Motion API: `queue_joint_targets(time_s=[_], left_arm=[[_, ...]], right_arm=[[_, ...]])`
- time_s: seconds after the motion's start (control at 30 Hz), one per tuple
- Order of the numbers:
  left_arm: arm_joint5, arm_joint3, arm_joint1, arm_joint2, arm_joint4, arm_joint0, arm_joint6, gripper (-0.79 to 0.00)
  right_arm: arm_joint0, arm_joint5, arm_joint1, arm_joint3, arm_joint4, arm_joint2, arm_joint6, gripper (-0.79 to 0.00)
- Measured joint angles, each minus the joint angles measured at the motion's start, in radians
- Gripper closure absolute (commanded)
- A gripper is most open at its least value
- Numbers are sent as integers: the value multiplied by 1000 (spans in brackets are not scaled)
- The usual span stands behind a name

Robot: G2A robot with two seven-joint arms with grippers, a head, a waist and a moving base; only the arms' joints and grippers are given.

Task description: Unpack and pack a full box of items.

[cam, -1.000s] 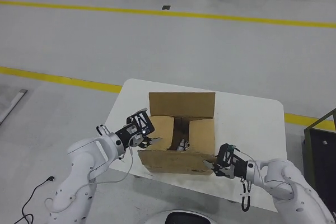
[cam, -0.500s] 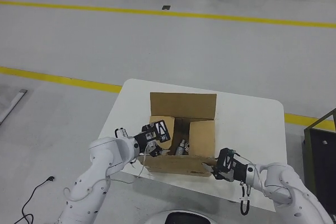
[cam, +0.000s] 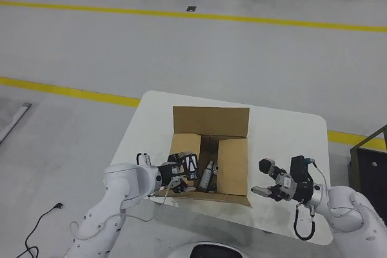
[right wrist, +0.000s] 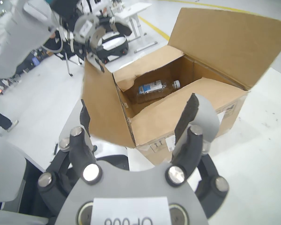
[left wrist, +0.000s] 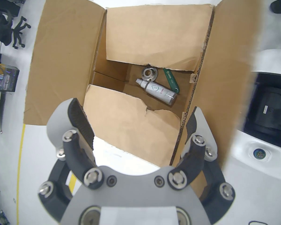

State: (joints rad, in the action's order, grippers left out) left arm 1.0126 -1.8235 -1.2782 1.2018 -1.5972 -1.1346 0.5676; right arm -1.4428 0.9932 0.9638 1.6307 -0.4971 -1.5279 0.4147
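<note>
An open cardboard box (cam: 211,120) stands on the white table (cam: 287,138). My left gripper (cam: 182,170) is at its near left corner, open, and its fingers straddle the torn side flap (left wrist: 131,120) without closing on it. Inside the box (left wrist: 154,31) lie a silver spray bottle (left wrist: 158,91), a metal ring flange (left wrist: 149,72) and a green-handled tool (left wrist: 172,83). My right gripper (cam: 264,178) is open just right of the box's near right corner. In its own view the box's (right wrist: 224,40) near flap corner (right wrist: 107,118) lies between its fingers, and a clear plastic bottle (right wrist: 154,89) rests inside.
A dark green metal frame (cam: 374,161) stands off the table's right side. Bare table shows right of the box and behind it. The table's near edge lies close under both grippers.
My left gripper came in from the box's left side to its near left corner. My right gripper left the near flap and drew back to the right, now open. The near flap looks narrower from above.
</note>
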Motion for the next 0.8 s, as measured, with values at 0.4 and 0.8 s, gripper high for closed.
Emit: queue_joint_targets(time_s=[0.4, 0.8], left_arm=[[-9, 1, 35, -26, -46, -50, -31, -785], [-140, 4, 45, 48, 39, -52, -16, -785]], right_arm=[[154, -64, 21, -111, 83, 273, 174, 0], [209, -23, 32, -194, -59, 377, 178, 0]])
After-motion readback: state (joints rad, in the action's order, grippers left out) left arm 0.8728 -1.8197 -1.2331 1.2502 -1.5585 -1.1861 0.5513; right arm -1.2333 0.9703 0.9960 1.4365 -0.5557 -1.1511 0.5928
